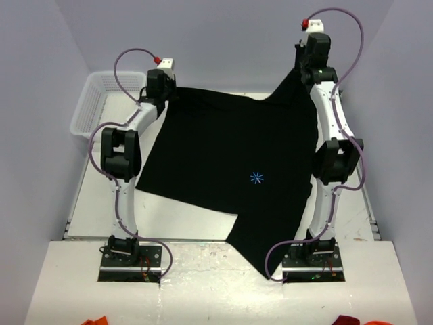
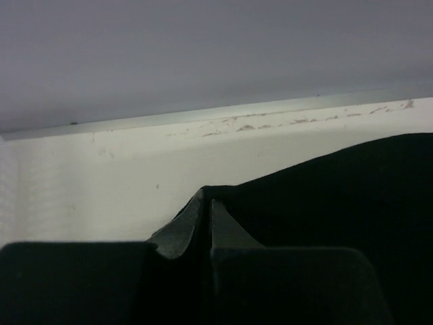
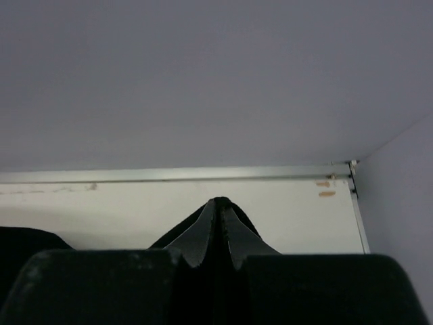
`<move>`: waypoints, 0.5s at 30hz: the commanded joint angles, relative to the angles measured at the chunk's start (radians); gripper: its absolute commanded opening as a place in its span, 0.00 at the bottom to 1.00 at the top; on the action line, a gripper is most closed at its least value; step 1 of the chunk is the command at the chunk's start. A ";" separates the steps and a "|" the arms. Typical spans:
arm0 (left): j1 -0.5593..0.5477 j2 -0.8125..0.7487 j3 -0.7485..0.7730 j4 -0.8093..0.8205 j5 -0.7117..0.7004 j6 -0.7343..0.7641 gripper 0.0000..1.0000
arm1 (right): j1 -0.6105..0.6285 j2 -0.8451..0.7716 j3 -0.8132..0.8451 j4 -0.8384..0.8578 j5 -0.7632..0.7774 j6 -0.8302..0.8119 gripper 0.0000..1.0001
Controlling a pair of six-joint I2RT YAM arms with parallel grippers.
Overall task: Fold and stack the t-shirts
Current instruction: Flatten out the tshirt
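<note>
One black t-shirt (image 1: 230,162) lies spread over the white table, with a small blue mark near its middle. My left gripper (image 1: 162,91) is shut on the shirt's far left corner; in the left wrist view the fingers (image 2: 205,203) pinch black cloth (image 2: 325,196). My right gripper (image 1: 308,64) is shut on the shirt's far right corner and holds it lifted off the table; in the right wrist view the fingertips (image 3: 220,203) close on a fold of black cloth (image 3: 220,199). The shirt's near corner lies on the table near my right arm's base.
A white mesh basket (image 1: 95,101) stands at the far left of the table, close to my left arm. Grey walls close the back and sides. Red-orange cloth (image 1: 95,321) shows at the bottom edge, left and right.
</note>
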 commanded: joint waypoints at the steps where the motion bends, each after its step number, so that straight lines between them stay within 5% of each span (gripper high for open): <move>1: 0.003 -0.248 0.068 -0.014 0.022 0.009 0.00 | 0.073 -0.205 0.161 -0.015 0.025 -0.060 0.00; 9: -0.054 -0.717 -0.067 -0.027 0.038 0.005 0.00 | 0.237 -0.656 0.009 -0.026 0.053 -0.124 0.00; 15: -0.075 -0.920 -0.067 -0.035 0.083 -0.017 0.00 | 0.326 -0.819 0.049 -0.057 0.059 -0.144 0.00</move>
